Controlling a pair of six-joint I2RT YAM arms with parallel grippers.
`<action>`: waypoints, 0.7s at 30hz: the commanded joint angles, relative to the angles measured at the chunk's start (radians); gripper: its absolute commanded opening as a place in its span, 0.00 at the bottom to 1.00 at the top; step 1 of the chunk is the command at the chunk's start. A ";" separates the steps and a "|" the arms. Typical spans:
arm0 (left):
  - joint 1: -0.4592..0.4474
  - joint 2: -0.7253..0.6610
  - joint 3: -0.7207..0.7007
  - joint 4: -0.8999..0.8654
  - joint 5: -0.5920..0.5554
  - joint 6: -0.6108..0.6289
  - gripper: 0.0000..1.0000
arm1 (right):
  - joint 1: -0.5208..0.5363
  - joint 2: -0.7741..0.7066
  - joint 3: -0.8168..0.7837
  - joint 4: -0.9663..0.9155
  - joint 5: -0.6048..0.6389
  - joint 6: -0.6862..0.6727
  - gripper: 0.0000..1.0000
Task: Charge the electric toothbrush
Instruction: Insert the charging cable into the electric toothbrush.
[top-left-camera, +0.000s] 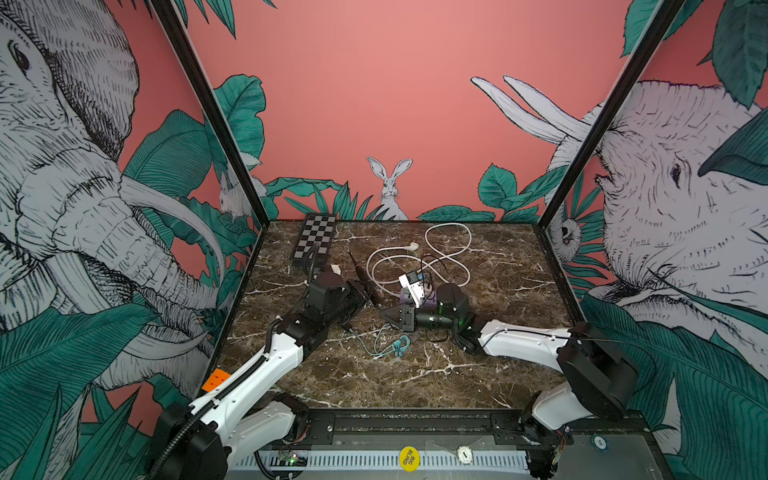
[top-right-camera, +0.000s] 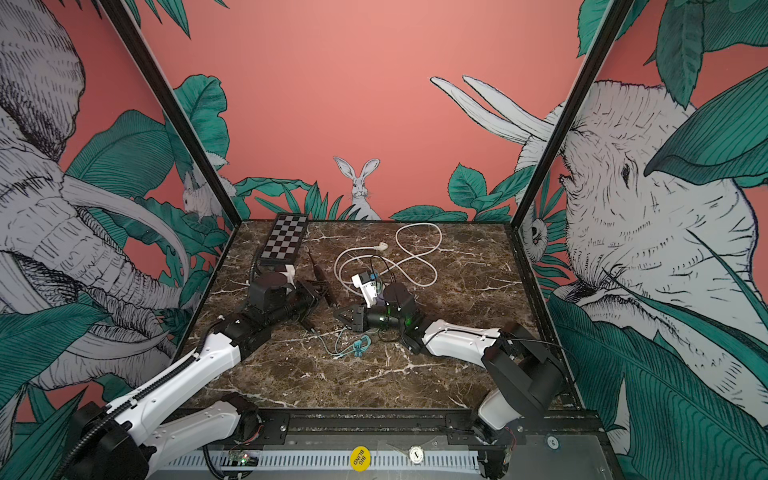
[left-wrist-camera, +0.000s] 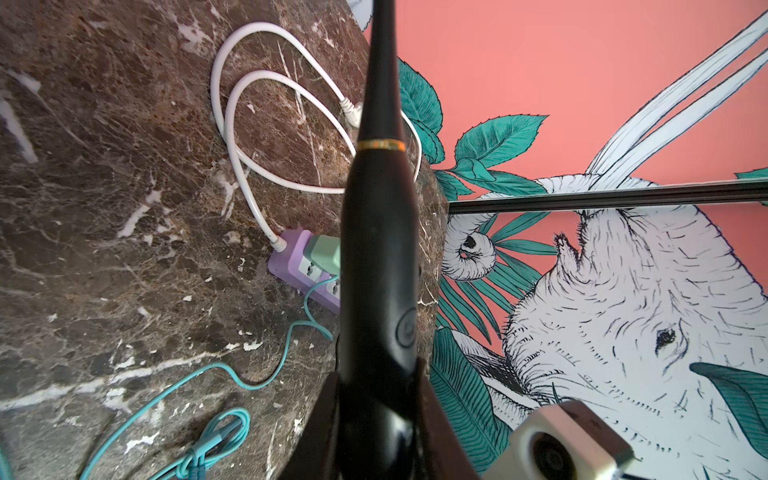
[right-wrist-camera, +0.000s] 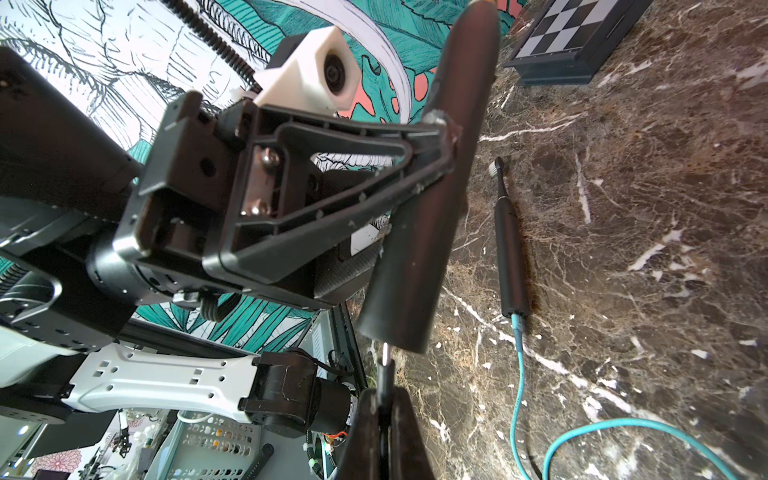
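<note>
Left fingers (left-wrist-camera: 320, 428) grip the first toothbrush (left-wrist-camera: 378, 249), the second toothbrush (right-wrist-camera: 510, 249) lies cabled, right fingers (right-wrist-camera: 407, 440) pinch one plug (right-wrist-camera: 384, 372).

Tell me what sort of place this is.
Probably an enclosed robot test cell, not a home: a marble-look tabletop boxed in by jungle-print wall panels, with a left arm and right arm mounted on a rail at its front edge.

On table (top-left-camera: 478, 374): chessboard (top-left-camera: 313, 241) back-left; power strip (left-wrist-camera: 286, 266) centre, its cord (left-wrist-camera: 260, 212) looped behind. In front, charging cable (top-left-camera: 399, 347) bundled.
</note>
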 joint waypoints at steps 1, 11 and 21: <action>-0.007 -0.030 -0.010 0.037 -0.004 0.001 0.00 | -0.007 0.016 0.020 0.068 -0.007 0.017 0.00; -0.013 -0.029 -0.016 0.074 0.001 0.006 0.00 | -0.016 0.035 0.017 0.108 -0.004 0.061 0.00; -0.030 -0.025 -0.011 0.071 0.014 0.025 0.00 | -0.025 0.018 0.061 -0.054 0.046 0.032 0.00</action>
